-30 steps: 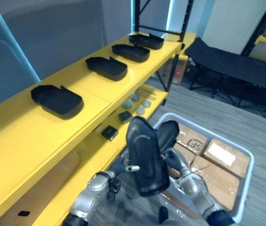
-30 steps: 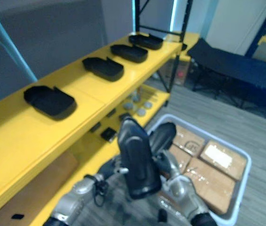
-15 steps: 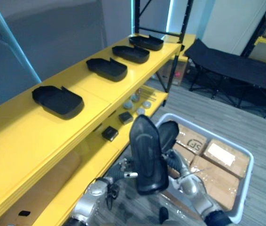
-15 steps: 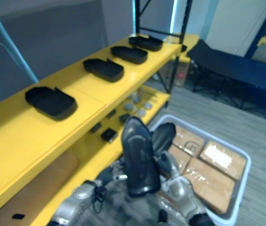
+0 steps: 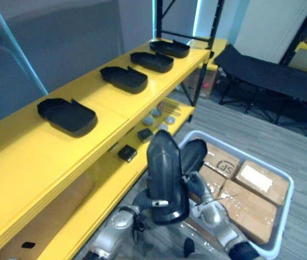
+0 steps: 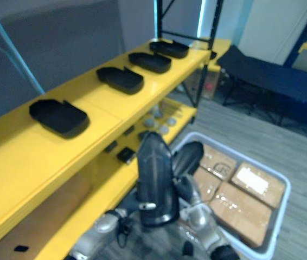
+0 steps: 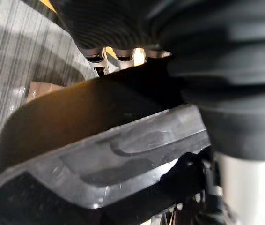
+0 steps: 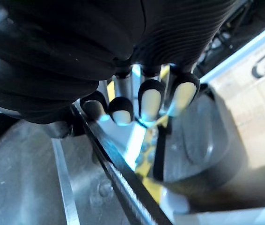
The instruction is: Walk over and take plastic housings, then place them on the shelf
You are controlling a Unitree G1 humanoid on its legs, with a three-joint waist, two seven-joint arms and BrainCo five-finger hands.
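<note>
I hold two dark plastic housings in front of me. The nearer housing (image 5: 164,176) stands on end, with my left hand (image 5: 141,201) at its lower left side; in the left wrist view the fingers (image 7: 118,51) curl over the rim of this housing (image 7: 99,140). The second housing (image 5: 194,153) rises just behind it, with my right hand (image 5: 197,188) under it. In the right wrist view the fingertips (image 8: 149,101) hook over the edge of that housing (image 8: 193,140). Several more housings lie in a row on the yellow shelf top (image 5: 50,157), the nearest (image 5: 66,115) at the left.
A lower yellow shelf (image 5: 104,184) carries small parts (image 5: 126,153) and round pieces (image 5: 156,112). A grey bin (image 5: 286,187) holding cardboard boxes (image 5: 256,179) stands on the floor at the right. A black folding cot (image 5: 273,76) sits at the back right.
The front housing has swung a little more upright and drifted slightly left. My left arm has shifted right. The shelf and bin have stayed put.
</note>
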